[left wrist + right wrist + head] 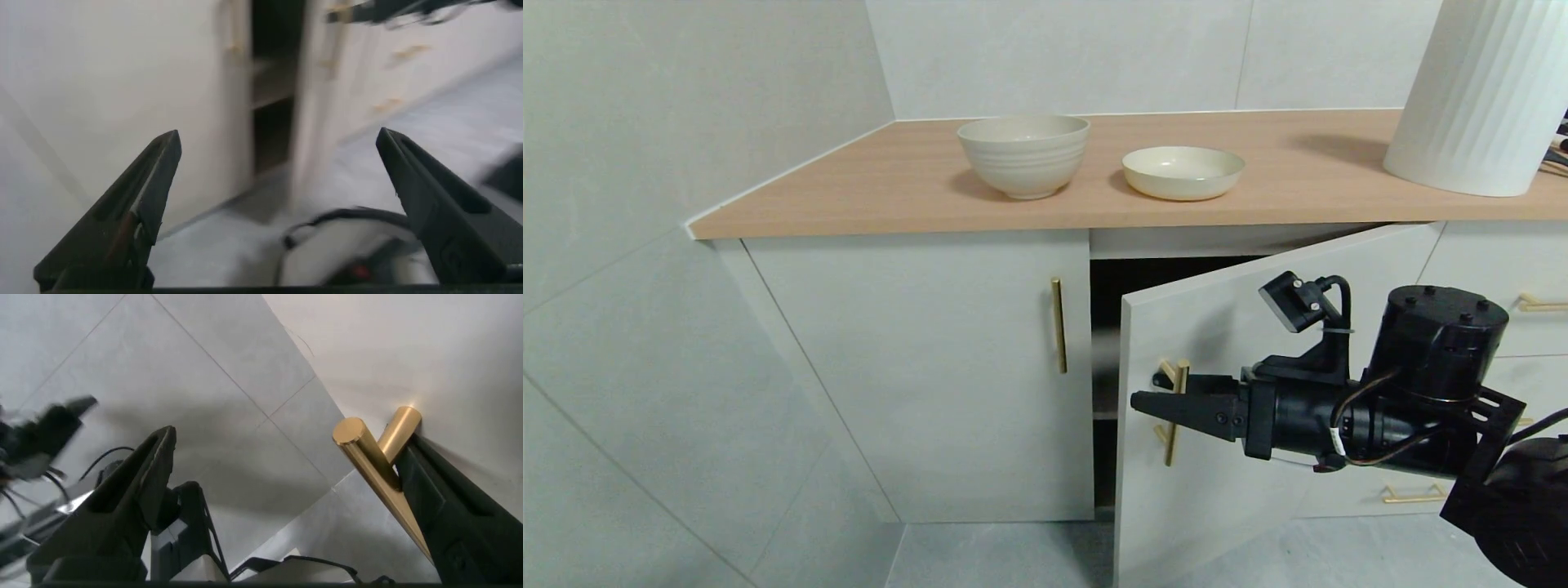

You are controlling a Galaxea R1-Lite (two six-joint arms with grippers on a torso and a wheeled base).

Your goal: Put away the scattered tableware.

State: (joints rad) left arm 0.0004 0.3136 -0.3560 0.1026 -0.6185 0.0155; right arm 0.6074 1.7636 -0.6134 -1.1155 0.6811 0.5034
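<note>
The right gripper (1150, 394) is spread, not clamped. Its fingers straddle the brass bar handle (1174, 412) of the half-open cabinet door (1201, 327), probably hooking it to swing the door wide so the tableware can go inside. The bar's long axis runs vertically. The deep ribbed bowl (1023, 155) and the shallow bowl (1183, 171) sit upright, mouths up, near each other on the countertop (849, 196), back from its front edge. The left gripper (278, 212) hangs open and empty.

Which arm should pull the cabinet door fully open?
Right. The right hand, open, sits at the brass handle of the half-open door. The left hand, open, hangs well short of the cabinet.
</note>
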